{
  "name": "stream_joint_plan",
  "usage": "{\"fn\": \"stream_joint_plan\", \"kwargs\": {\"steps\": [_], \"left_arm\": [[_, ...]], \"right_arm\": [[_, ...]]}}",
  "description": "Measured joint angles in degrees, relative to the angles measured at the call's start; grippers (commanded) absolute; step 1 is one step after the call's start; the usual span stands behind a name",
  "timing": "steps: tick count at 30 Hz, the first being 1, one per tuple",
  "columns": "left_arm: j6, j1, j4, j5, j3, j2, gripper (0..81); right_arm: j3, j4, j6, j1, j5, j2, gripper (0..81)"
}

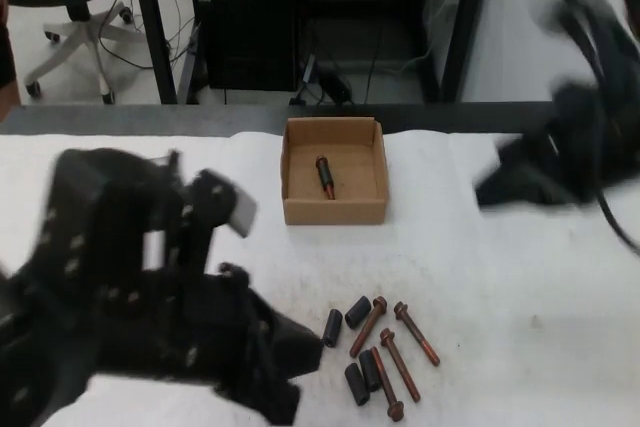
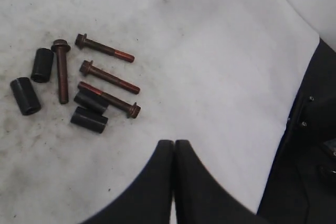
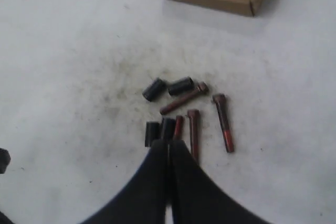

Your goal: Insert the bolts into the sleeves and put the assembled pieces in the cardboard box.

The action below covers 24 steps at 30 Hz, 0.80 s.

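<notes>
1. The left gripper (image 2: 174, 144) has its two fingers pressed together with nothing between them, and it hangs over the white cloth (image 2: 220, 51) near the loose parts
2. The right gripper (image 3: 168, 144) is likewise closed on nothing, and in its wrist view its tips overlap one end of the cluster of parts
3. Four loose bolts (image 2: 109, 77) and four black sleeves (image 2: 42, 65) lie in one cluster on the cloth; each bolt lies bare, outside the sleeves
4. Two of the sleeves lie side by side against one bolt, while the other two lie at the edge of the cluster
5. The cardboard box (image 1: 335, 211) stands open on the cloth beyond the cluster, apart from it
6. One assembled piece (image 1: 326, 177), a bolt in a sleeve, lies on the floor of the box
</notes>
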Motion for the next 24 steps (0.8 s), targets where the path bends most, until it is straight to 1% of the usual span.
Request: {"fn": "stream_joint_plan", "kwargs": {"steps": [2, 4, 6, 9, 10, 12, 14, 15, 16, 18, 19, 20, 21, 24], "left_arm": [[-0.1, -0.8, -0.3, -0.6, -1.5, 2.5, 0.2], [-0.1, -1.3, -0.2, -2.0, -2.4, 4.0, 0.2], [-0.1, -1.4, -0.2, -4.0, -2.6, 4.7, 0.2], [-0.1, -1.4, -0.1, -5.9, -2.6, 4.7, 0.2], [-0.2, -1.4, 0.1, -6.2, -2.7, 4.7, 0.2], [-0.2, -1.4, 1.1, -6.3, -2.8, 4.7, 0.2], [-0.2, -1.4, 3.4, -6.3, -2.8, 4.7, 0.2], [-0.2, -1.4, 4.4, -6.4, -2.9, 4.7, 0.2], [-0.2, -1.4, 5.2, -6.4, -2.9, 4.7, 0.2], [-0.2, -1.4, 7.0, -6.4, -3.0, 4.7, 0.2], [0.0, -1.4, 7.5, -6.4, -3.0, 4.7, 0.2], [0.1, -1.4, 7.7, -6.4, -3.0, 4.7, 0.2], [0.5, -1.4, 8.2, -6.4, -3.0, 4.7, 0.2], [2.3, -1.4, 9.2, -6.4, -3.0, 4.7, 0.2]], "right_arm": [[4.7, -2.1, 0.0, 0.2, 0.3, -0.7, 0.8], [9.2, -8.5, -0.3, 1.5, 0.7, 0.6, 0.8], [10.3, -12.5, -1.0, 3.5, 2.6, 3.2, 0.8], [10.4, -17.4, -4.7, 6.1, 6.9, 8.7, 0.8], [10.4, -18.5, -6.3, 6.3, 8.0, 9.1, 0.8], [10.2, -19.6, -7.8, 7.4, 9.1, 13.6, 0.3], [10.0, -19.8, -8.3, 7.7, 9.5, 16.0, 6.1], [9.1, -19.8, -8.8, 8.0, 9.6, 20.1, 11.1], [8.6, -19.8, -8.9, 8.1, 9.3, 21.9, 15.9], [7.4, -19.8, -9.0, 8.0, 8.8, 24.6, 28.8], [6.8, -19.8, -9.0, 8.0, 8.7, 25.4, 33.8], [6.2, -19.8, -9.0, 8.0, 8.8, 26.2, 35.8], [5.5, -19.8, -9.1, 8.1, 8.8, 26.9, 35.1], [3.7, -20.1, -10.1, 8.1, 9.2, 27.9, 29.8]]}}
